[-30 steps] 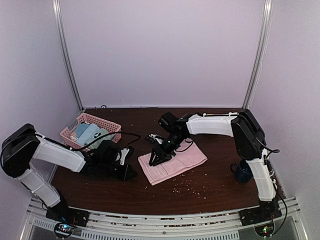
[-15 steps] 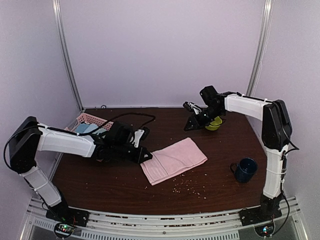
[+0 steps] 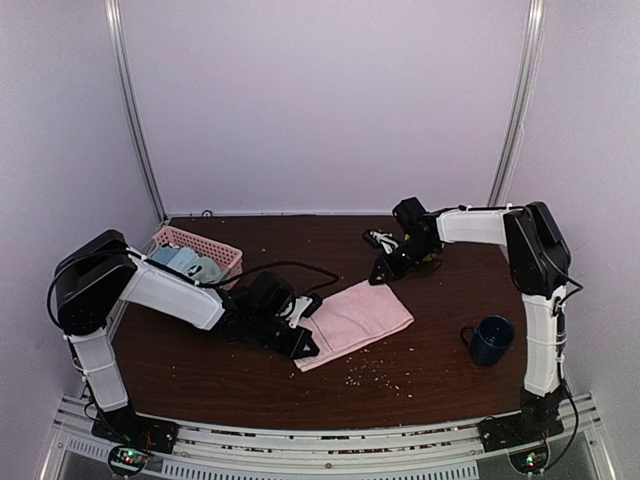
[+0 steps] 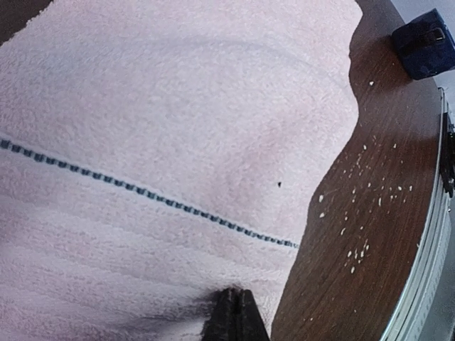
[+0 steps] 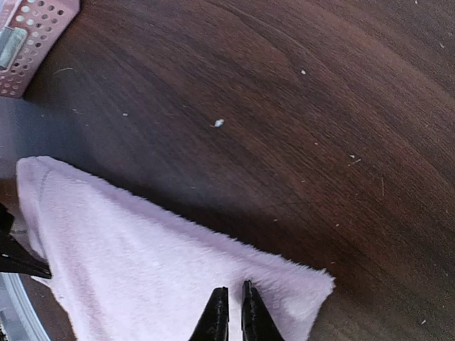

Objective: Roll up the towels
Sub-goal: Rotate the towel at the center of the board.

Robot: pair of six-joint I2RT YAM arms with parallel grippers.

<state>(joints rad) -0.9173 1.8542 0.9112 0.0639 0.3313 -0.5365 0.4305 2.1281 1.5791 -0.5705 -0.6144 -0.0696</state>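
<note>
A pale pink towel (image 3: 358,318) lies flat on the dark wooden table (image 3: 250,385). Its blue stitched line shows in the left wrist view, on the towel (image 4: 178,128). My left gripper (image 3: 308,347) is at the towel's near-left corner. Its jaws (image 4: 233,293) are shut, with the tips down on the cloth close to its edge, and no cloth shows between them. My right gripper (image 3: 384,272) is over the far corner of the towel (image 5: 142,256). A narrow slit remains between its fingers (image 5: 231,288), with nothing in it.
A pink basket (image 3: 228,253) holding blue-grey towels (image 3: 185,262) stands at the back left. A dark blue mug (image 3: 489,340) sits at the right. White crumbs (image 3: 375,375) are scattered in front of the towel. The table's metal front rail (image 4: 426,284) is near.
My right gripper has come down from the back toward the towel's far corner, and its jaws have narrowed. My left gripper has slid right onto the towel's near-left corner and shut.
</note>
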